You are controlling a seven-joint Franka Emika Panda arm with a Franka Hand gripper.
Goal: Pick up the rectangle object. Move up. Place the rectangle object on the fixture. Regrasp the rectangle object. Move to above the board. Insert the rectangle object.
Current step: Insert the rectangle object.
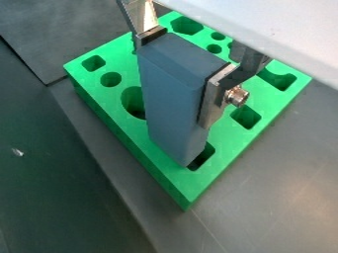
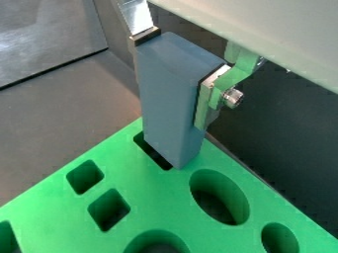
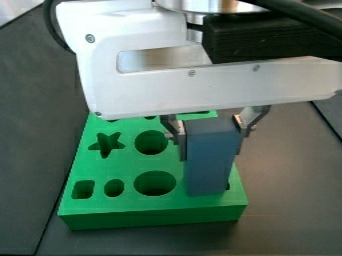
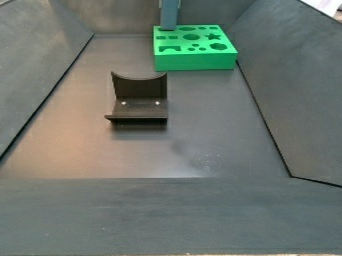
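Gripper (image 1: 183,67) is clamped on the rectangle object (image 1: 176,99), silver finger plates pressed on two opposite faces near its upper end. In both wrist views the block (image 2: 169,97) hangs upright, long axis vertical. A bolt head shows on one finger (image 2: 218,94).

Block's lower end sits at a rectangular slot (image 1: 201,156) near the edge of the board (image 1: 109,77). In a wrist view the bottom edge meets the dark slot opening (image 2: 156,155); it looks off to one side and not yet in the mouth.

In a side view the gripper (image 3: 210,125) hangs under the white wrist housing (image 3: 147,70), and the block (image 3: 210,158) stands over the board's (image 3: 107,195) 3 o'clock side, its lower end overlapping the top face near the front corner. Star cut-out (image 3: 107,144) is at 10 o'clock on the board, round holes and small square ones are between there and the block.

In a side view the board (image 4: 195,48) lies at 12 o'clock on the dark floor (image 4: 174,140), with the block (image 4: 170,13) rising from its 9 o'clock end; the gripper is out of frame there. The fixture (image 4: 138,97) stands well apart from the board, nearer mid-floor at about 10 o'clock, with nothing on it.
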